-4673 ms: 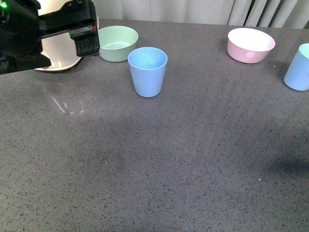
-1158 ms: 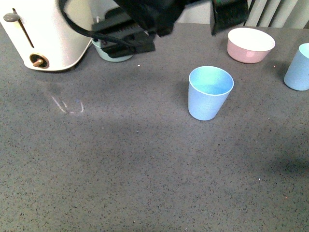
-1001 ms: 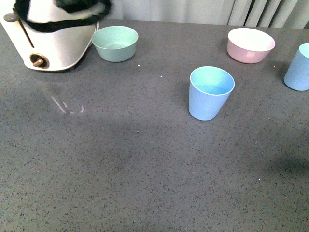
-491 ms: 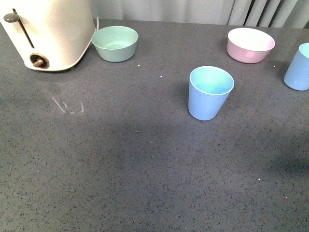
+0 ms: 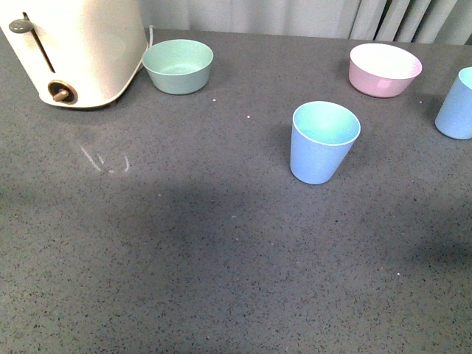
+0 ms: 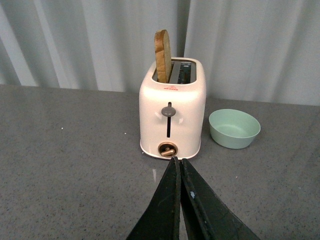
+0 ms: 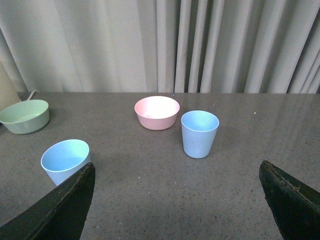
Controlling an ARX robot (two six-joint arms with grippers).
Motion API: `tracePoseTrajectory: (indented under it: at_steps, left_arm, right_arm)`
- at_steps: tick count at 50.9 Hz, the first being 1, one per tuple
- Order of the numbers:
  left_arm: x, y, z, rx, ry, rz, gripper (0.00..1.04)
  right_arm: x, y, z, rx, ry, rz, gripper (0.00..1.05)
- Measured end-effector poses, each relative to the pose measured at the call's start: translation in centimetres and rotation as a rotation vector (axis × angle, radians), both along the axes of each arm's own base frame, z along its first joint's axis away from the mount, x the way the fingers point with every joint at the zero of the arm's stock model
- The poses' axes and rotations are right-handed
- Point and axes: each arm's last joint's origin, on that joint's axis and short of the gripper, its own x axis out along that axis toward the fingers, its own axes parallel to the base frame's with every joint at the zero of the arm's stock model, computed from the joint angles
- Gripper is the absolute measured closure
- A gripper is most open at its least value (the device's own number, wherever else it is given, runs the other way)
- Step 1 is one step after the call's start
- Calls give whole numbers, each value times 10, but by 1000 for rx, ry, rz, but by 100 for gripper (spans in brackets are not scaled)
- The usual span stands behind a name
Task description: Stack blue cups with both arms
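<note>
Centre cup (image 5: 323, 141) and right cup (image 5: 455, 103) stand apart; left gripper (image 6: 179, 170) is pinched together, right gripper (image 7: 176, 167) spread, likely to grasp.

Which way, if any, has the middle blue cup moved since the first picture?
Yes: the cup has moved right and nearer the camera, away from the green bowl and toward the pink bowl.

We see our left gripper (image 6: 179, 163), jaws pressed together, facing a cream toaster (image 6: 172, 120) holding a bread slice (image 6: 162, 55), a mint-green bowl (image 6: 234, 129) just beside it.
</note>
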Motion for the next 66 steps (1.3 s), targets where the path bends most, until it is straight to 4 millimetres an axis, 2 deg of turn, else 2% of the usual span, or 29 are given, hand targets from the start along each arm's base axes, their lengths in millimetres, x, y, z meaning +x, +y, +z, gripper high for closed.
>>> tracePoseTrajectory:
  at_steps: [6,27,66]
  left_arm:
    - [-10,11,-10,0,8,10,103]
    - [-31,11,-2,0,-20,2,103]
    - [-50,11,-1,0,-26,2,103]
  right_arm:
    - [0,0,0,0,0,-1,9]
    - [0,0,0,0,0,0,9]
    - [0,0,0,0,0,0,9]
